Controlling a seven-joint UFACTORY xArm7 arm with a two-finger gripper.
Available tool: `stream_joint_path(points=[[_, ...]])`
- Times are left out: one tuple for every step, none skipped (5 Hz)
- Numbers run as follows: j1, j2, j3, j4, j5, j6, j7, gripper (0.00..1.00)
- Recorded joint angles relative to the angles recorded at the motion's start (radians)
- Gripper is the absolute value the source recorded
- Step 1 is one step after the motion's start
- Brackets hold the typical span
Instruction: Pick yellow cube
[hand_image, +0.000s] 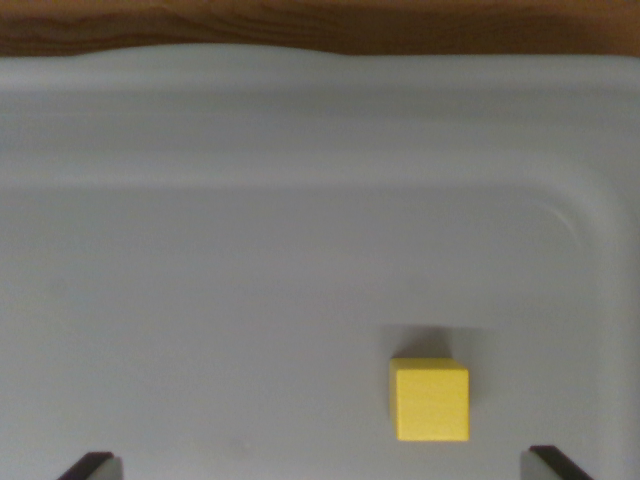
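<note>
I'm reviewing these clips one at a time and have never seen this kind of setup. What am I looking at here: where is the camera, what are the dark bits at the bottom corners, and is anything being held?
The camera sits on the robot arm's wrist and looks down at the work area. The two dark tips at the bottom corners are the fingertips of the gripper, spread wide apart, so it is open and holds nothing. Below lies a pale grey tray with a raised rim; a strip of wooden surface shows along the top edge. The only item on the tray is the yellow cube, lying between the fingertips but nearer the wrist view's right, untouched.
</note>
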Motion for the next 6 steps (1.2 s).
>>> stream_joint_path(points=[[0.0,0.0,0.0,0.0,0.0,0.0,0.0,0.0],[-0.0071,0.022,-0.004,-0.029,0.0046,-0.044,-0.018,0.0],[-0.0071,0.022,-0.004,-0.029,0.0046,-0.044,-0.018,0.0],[-0.0145,0.045,-0.007,-0.058,0.0094,-0.089,-0.036,0.0],[-0.0145,0.045,-0.007,-0.058,0.0094,-0.089,-0.036,0.0],[-0.022,0.068,-0.011,-0.089,0.0142,-0.136,-0.055,0.0]])
